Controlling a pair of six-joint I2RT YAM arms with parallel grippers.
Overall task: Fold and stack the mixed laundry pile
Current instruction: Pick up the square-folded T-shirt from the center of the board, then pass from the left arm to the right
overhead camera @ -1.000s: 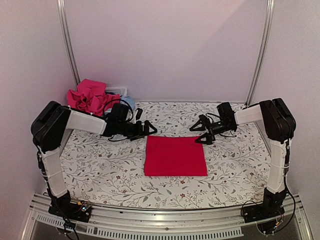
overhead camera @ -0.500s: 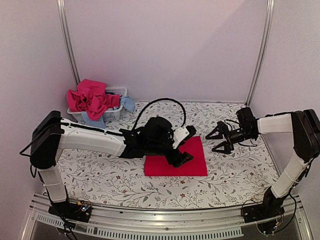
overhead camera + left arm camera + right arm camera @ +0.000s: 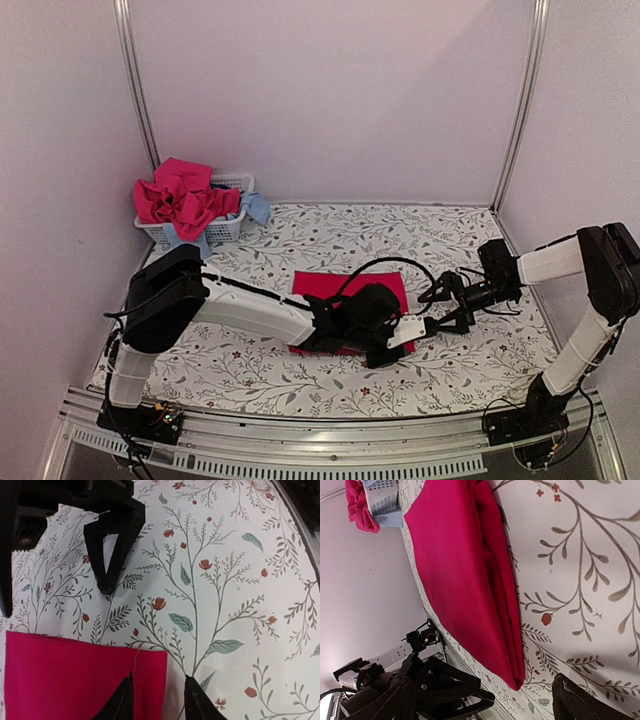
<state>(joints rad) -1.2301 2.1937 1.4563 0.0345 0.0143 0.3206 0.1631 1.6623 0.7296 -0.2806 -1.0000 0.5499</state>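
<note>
folded red cloth [image 3: 350, 283] lies flat mid-table: a neat rectangle, layers showing along its right edge. left gripper [image 3: 157, 702] is nearer, fingers spread over the near-right corner, cloth edge between them, nothing pinched. right gripper [image 3: 447, 308] is spread, just right of the cloth, apart. laundry pile [image 3: 183, 195] heaped in basket [image 3: 228, 230], far left.

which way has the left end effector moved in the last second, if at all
Yes. The left end effector went from the far left corner of the folded red cloth to its near right corner.
</note>
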